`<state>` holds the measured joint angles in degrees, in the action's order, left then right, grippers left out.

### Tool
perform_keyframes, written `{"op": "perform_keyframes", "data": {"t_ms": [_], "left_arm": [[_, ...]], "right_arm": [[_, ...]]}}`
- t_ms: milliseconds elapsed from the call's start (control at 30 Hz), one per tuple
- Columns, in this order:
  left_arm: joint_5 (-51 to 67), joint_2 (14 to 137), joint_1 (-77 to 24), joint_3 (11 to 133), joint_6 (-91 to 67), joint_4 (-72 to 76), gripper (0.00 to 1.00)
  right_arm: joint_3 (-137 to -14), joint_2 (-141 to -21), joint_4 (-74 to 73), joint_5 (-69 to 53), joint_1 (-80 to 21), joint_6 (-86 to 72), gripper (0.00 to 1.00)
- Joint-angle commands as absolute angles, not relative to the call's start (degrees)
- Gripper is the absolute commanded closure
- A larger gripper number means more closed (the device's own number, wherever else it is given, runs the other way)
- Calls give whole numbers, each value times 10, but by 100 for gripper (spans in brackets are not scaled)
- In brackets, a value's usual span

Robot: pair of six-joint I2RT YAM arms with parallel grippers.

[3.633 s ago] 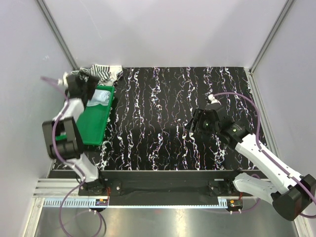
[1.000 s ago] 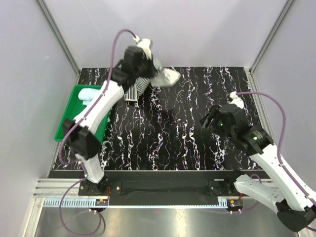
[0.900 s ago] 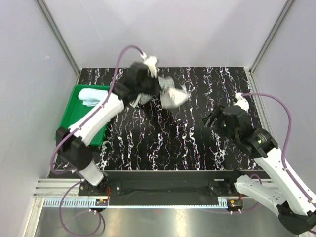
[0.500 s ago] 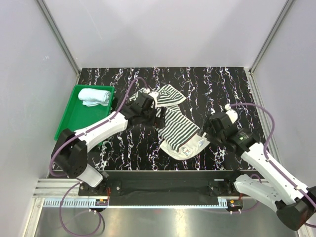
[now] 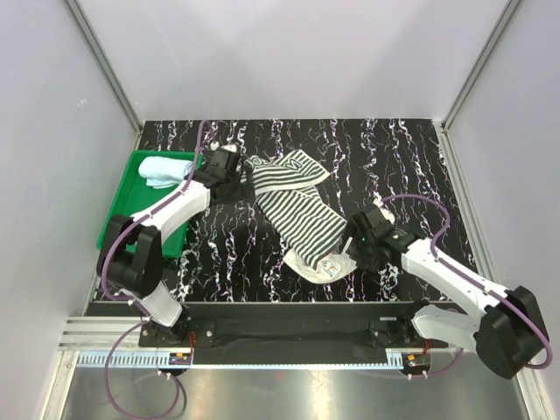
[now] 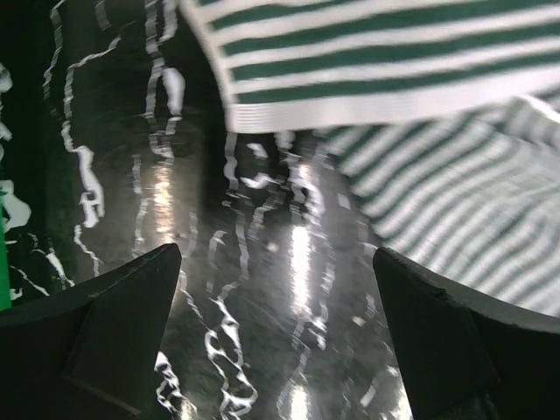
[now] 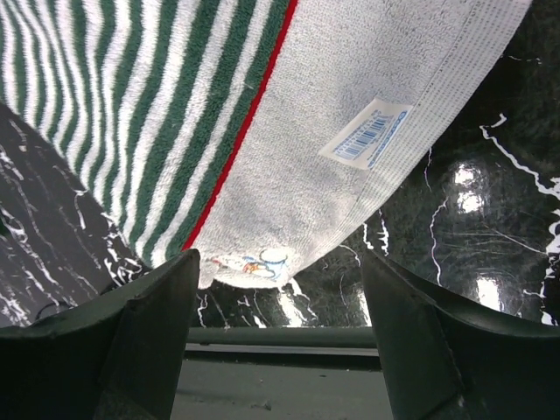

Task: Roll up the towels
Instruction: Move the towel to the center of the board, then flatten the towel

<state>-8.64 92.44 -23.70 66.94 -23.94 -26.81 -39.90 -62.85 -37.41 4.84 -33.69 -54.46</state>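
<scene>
My left gripper (image 6: 276,262) is spread and empty, having just dropped the striped towel (image 5: 297,214), which now lies rumpled on the table (image 5: 394,157). My right gripper (image 7: 280,261), also spread, hovers over its near end. The blue towel (image 5: 168,170) sits in the tray (image 5: 149,229). I judge flattening comes next.

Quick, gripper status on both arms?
Left gripper: open, holding nothing, beside the striped towel.
Right gripper: open, holding nothing, over the striped towel's near end.
</scene>
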Motion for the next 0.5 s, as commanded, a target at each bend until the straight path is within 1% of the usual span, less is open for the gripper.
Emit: {"op": "perform_keyframes", "data": {"t_ms": [0,200,300,400,467], "left_arm": [[-84,978,-194,687,-267,-237,1],[-41,1080,-163,748,-267,-216,1],[-6,1120,-163,791,-246,-198,1],[-4,1170,-163,837,-240,-212,1],[16,1195,-163,853,-237,-216,1]], "right_arm": [[-396,-649,-339,35,-336,-548,18],[-364,-669,-312,30,-336,-563,18],[-359,-705,-293,21,-336,-560,19],[-357,-736,-274,25,-336,-555,21],[-356,-746,-265,32,-336,-554,30]]}}
